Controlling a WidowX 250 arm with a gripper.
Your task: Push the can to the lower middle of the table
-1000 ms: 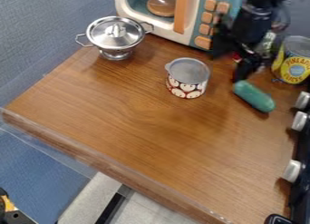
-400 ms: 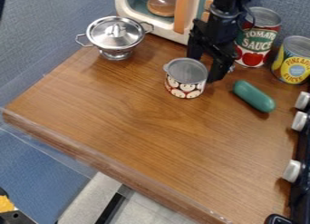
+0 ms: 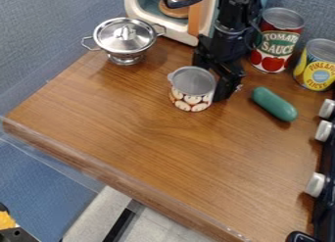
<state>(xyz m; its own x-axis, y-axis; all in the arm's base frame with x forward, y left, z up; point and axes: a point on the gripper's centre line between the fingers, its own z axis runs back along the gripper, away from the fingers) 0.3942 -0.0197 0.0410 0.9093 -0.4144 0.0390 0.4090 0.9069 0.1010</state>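
On the wooden table point(image 3: 150, 138), holds the gripper point(image 3: 216, 83) low with fingers apart and nothing clasped, apparently to shove rather than lift. Has the patterned can point(image 3: 191, 100) just at the gripper's near-left side, seemingly touching, likely for a push toward the lower middle. Leaves the green toy point(image 3: 274, 104) right of the gripper, probably outside that path.

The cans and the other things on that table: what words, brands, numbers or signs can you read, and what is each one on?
"TOMATO SAUCE": on the red tall can.
"PINEAPPLE", with a word starting "SLICE" below, its end too small to tell: on the yellow can.
No words that I can make out on the small patterned can; no brands or numbers readable anywhere.
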